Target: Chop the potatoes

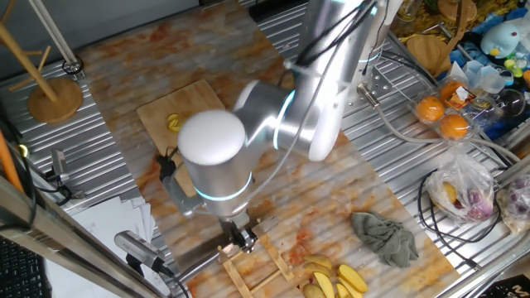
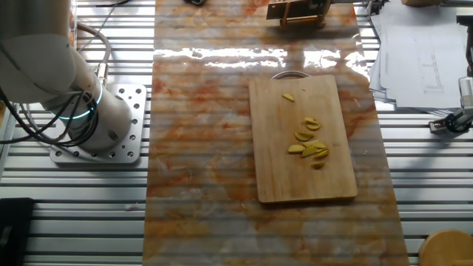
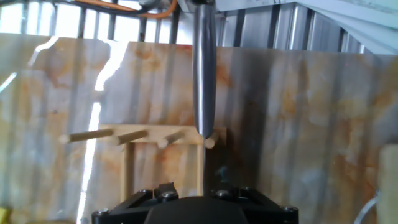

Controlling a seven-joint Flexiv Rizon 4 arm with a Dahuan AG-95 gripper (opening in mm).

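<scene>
We saw a robot arm [image 1: 248, 132] bent low over a marbled orange-and-white mat [image 2: 199, 148] laid on a ribbed metal table [image 2: 74, 214]. In one fixed view its gripper [image 1: 240, 238] hung at the near end of the mat, right at a small wooden rack [image 1: 252, 269] with pegs, well away from the bamboo cutting board [image 2: 295, 177].

From the hand view, a long grey metal blade or handle [image 3: 204, 74] rose straight ahead of the hand, with its lower end at the rack's pegs [image 3: 124, 137]. We judged this to be the knife, either being set down on its rack or taken up from it. The fingers themselves were hidden below the frame edge and behind the arm, so we could not tell whether they were apart, together or clamped on the knife.

The potatoes [image 2: 309, 144] lay on the cutting board in the other fixed view: a loose cluster of thin yellow slices near the middle, and one small piece apart toward the far end. We saw no whole lump left there, though small detail was hard to make out.

We judged the chopping largely done, since only slices showed. What remained, as far as we could tell, concerned the knife at the rack.

Nearby lay a grey rag [image 1: 383, 236], a pile of larger pale yellow wedges [image 1: 335, 281] and three orange fruits [image 1: 443, 116], none of them in play.
</scene>
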